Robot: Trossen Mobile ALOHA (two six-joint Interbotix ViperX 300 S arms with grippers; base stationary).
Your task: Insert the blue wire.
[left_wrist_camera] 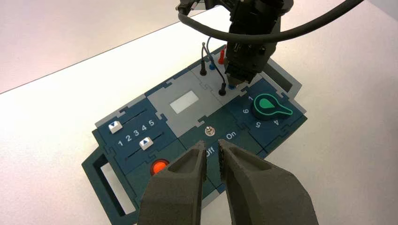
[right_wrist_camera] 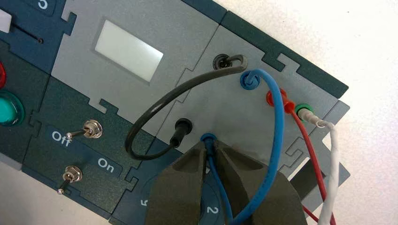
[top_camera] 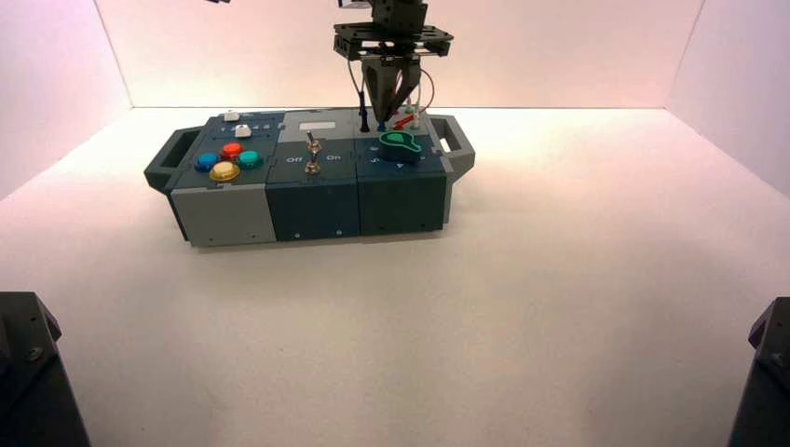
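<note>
The left hand (left_wrist_camera: 212, 161) sits at the bottom centre of its own wrist view, its two dark fingers drawn nearly together around nothing, held off from the box (top_camera: 224, 209). In the high view the box stands on the white worktop (top_camera: 559, 307) in the upper middle of the frame. At its left end lie coloured buttons (top_camera: 226, 160). A toggle switch (top_camera: 314, 154) between "Off" and "On" follows in the middle, then a green knob (top_camera: 399, 145) toward the right end. Above that knob, at the top centre of the frame, the right hand (top_camera: 391, 114) points straight down onto the grey socket panel (right_wrist_camera: 234, 112). In the right wrist view its fingers (right_wrist_camera: 180, 187) are clamped on the blue wire (right_wrist_camera: 277, 140) just behind one blue plug (right_wrist_camera: 208, 138), which sits at a socket beside a black plug (right_wrist_camera: 180, 129). The wire's other end is seated at the blue socket (right_wrist_camera: 248, 79), upper centre of that frame, left of the red plug (right_wrist_camera: 274, 98).
</note>
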